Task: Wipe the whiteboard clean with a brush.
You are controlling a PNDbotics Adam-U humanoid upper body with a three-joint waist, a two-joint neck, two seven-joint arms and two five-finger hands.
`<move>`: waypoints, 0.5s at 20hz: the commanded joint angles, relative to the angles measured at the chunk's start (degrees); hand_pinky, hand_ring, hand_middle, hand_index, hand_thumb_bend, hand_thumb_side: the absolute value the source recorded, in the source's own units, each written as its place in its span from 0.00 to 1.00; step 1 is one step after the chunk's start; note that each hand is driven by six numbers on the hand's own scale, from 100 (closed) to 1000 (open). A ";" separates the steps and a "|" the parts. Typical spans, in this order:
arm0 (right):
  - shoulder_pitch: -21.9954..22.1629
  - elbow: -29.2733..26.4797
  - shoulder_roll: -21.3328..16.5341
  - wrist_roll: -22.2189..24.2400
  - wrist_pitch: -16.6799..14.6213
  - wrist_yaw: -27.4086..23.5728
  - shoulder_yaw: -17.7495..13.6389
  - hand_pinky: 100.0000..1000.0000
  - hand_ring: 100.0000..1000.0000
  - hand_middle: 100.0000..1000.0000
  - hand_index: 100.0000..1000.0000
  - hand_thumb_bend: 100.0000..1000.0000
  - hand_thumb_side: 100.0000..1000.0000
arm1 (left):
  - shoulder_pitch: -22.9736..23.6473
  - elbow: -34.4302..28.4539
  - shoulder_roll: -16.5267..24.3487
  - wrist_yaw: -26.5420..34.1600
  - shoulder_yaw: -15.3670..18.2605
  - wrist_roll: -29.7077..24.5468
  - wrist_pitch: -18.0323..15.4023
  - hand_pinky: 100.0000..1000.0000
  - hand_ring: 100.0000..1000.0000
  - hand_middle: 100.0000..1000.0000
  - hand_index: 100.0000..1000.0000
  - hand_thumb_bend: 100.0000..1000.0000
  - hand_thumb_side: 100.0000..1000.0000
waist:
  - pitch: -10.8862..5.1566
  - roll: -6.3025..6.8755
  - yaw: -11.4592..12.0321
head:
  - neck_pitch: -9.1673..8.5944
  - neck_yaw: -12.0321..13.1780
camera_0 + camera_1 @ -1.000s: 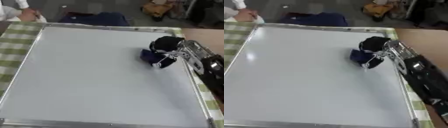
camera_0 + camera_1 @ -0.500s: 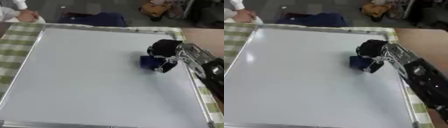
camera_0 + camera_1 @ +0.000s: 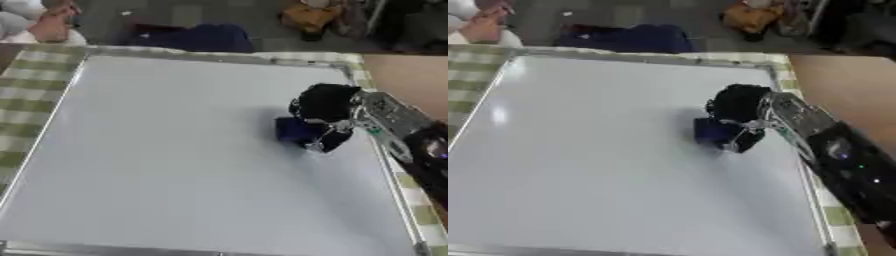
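R arm in from right edge, right hand [image 3: 324,107] fingers curled, palm down

Green checked tablecloth [image 3: 26,100] under the board; dark blue cloth [image 3: 197,39] on floor past far edge.

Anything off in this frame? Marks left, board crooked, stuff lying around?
Nothing stands out. The whiteboard looks clean, no marks visible. The right hand is curled on the blue brush near the board's right edge. The board lies slightly askew in view, which may be head tilt.
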 commanded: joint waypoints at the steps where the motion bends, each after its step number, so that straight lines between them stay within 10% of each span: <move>1: 0.90 -1.87 -0.02 1.03 -0.59 -1.04 1.45 0.26 0.38 0.10 0.37 0.00 0.34 | -0.41 -1.11 0.53 0.20 0.12 0.07 0.19 0.46 0.56 0.52 0.46 0.00 1.00 | -0.91 0.31 -0.10 | 0.40 0.31; 10: 1.26 -6.07 0.07 3.44 -1.43 -2.23 2.11 0.25 0.38 0.10 0.37 0.00 0.34 | -0.28 -1.11 0.54 0.11 0.15 0.10 0.17 0.46 0.56 0.52 0.46 0.00 1.00 | -1.01 0.35 -0.35 | 0.65 0.38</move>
